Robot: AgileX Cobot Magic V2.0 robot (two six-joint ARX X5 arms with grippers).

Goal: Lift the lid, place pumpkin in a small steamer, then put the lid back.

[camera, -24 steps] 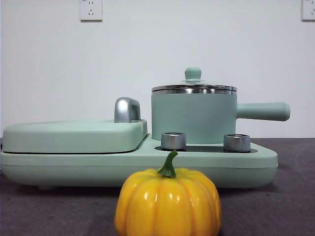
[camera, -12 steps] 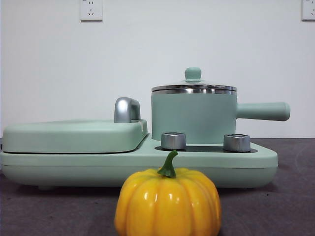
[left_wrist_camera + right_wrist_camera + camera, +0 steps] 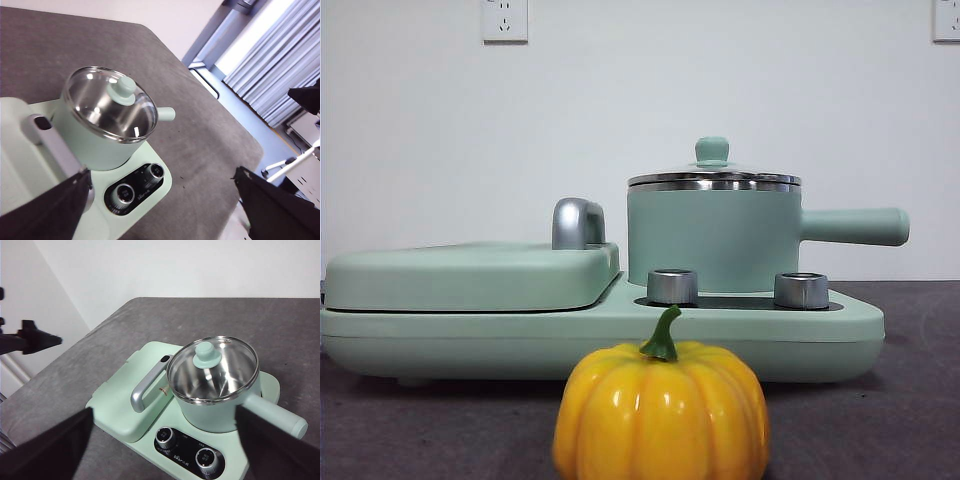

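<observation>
The glass lid (image 3: 713, 176) with its mint-green knob rests on the small steamer (image 3: 712, 238), a mint-green pot whose long handle points right. Both wrist views look down on the lid (image 3: 111, 102) (image 3: 212, 368) and the steamer (image 3: 95, 145) (image 3: 220, 417) from high above. The yellow-orange pumpkin (image 3: 661, 411) with a green stem stands on the table in front of the cooker, seen only in the front view. My left gripper (image 3: 162, 210) and my right gripper (image 3: 162, 450) are both open, held high over the cooker and touching nothing.
The steamer sits on a mint-green cooker base (image 3: 600, 340) with two steel dials (image 3: 672, 286) (image 3: 801, 290). A flat griddle cover (image 3: 470, 275) with a chrome handle (image 3: 578, 223) takes the left half. Grey table surface surrounds it; a white wall stands behind.
</observation>
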